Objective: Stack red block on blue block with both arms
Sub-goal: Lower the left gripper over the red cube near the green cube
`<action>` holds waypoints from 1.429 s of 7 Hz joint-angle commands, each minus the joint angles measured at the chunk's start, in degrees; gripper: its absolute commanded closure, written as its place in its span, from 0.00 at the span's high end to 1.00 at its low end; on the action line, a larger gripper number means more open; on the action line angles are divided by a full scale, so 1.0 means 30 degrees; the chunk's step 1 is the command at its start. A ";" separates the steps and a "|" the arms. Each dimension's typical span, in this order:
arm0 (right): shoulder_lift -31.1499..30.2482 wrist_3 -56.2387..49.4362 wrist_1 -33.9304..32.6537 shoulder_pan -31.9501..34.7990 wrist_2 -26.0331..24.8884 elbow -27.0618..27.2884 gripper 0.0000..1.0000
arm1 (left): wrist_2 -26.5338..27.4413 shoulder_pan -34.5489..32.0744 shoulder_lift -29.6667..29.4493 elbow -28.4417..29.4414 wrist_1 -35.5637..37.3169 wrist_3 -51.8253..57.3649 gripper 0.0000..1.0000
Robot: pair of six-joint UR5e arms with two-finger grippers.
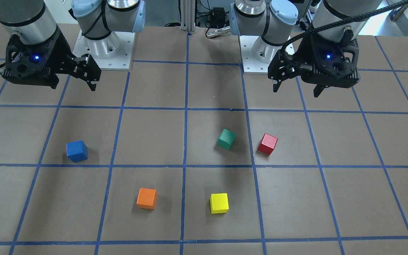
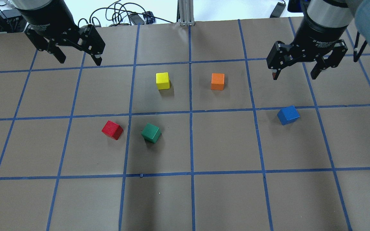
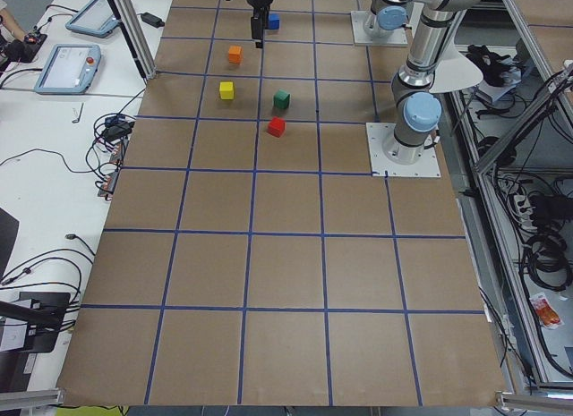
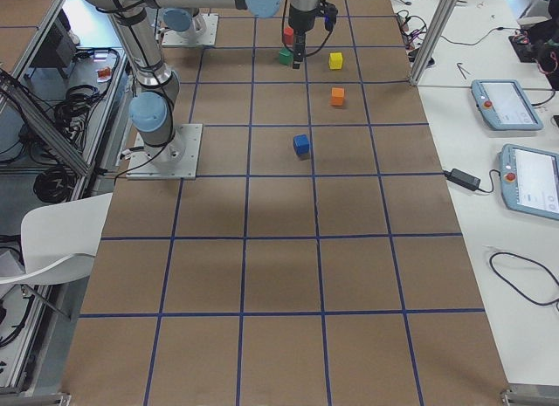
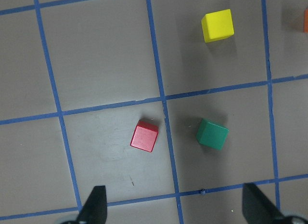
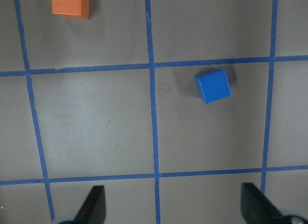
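Observation:
The red block (image 1: pixel 267 143) lies on the brown table, also in the overhead view (image 2: pixel 112 130) and the left wrist view (image 5: pixel 144 136). The blue block (image 1: pixel 77 151) lies apart from it on the other half, also in the overhead view (image 2: pixel 288 115) and the right wrist view (image 6: pixel 212 85). My left gripper (image 2: pixel 79 61) hangs open and empty above the table, away from the red block. My right gripper (image 2: pixel 294 76) hangs open and empty above the table, short of the blue block. Both also show in the front view, left (image 1: pixel 296 90) and right (image 1: pixel 73 86).
A green block (image 2: pixel 151 132) sits close beside the red block. A yellow block (image 2: pixel 162 81) and an orange block (image 2: pixel 217 81) lie toward the far side. Blue tape lines divide the table into squares. The arm bases (image 1: pixel 105 53) stand at the robot's edge.

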 commanded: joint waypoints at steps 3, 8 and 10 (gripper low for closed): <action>0.0017 0.0000 0.0014 0.0000 -0.0173 0.0029 1.00 | 0.0165 -0.0095 0.0599 -0.0882 0.0099 -0.0005 1.00; 0.0047 -0.0176 0.0043 0.0000 -0.0291 0.0059 1.00 | 0.0136 -0.0242 0.0686 -0.2136 0.0098 0.0170 1.00; 0.0046 -0.0205 -0.0102 0.0000 -0.0203 0.0059 1.00 | 0.0398 -0.0242 0.0631 -0.2640 0.0041 0.0550 1.00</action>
